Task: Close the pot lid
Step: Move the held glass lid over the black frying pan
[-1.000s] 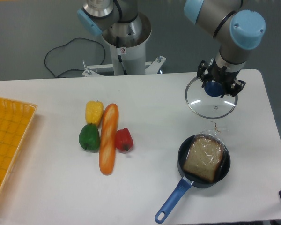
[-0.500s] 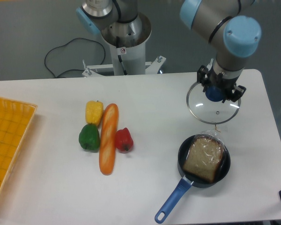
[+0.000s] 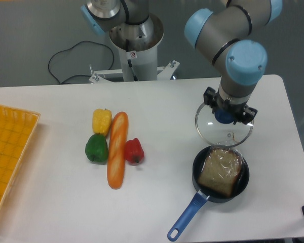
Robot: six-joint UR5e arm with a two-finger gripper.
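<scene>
My gripper [image 3: 226, 115] is shut on the blue knob of the pot lid [image 3: 213, 131], a round clear glass lid with a thin metal rim. The lid hangs in the air just above and behind the pot [image 3: 220, 174], its near rim overlapping the pot's far edge. The pot is a small dark pan with a long blue handle [image 3: 187, 216] pointing to the front left. A wrapped slice of bread [image 3: 221, 171] lies inside the pot.
A yellow pepper [image 3: 102, 121], a green pepper [image 3: 96, 148], a baguette [image 3: 117, 149] and a red pepper [image 3: 134, 151] lie together left of centre. A yellow basket [image 3: 7, 152] sits at the left edge. The robot base [image 3: 137, 45] stands at the back.
The gripper has carried the lid forward and a little left, from behind the pot to right over its far edge.
</scene>
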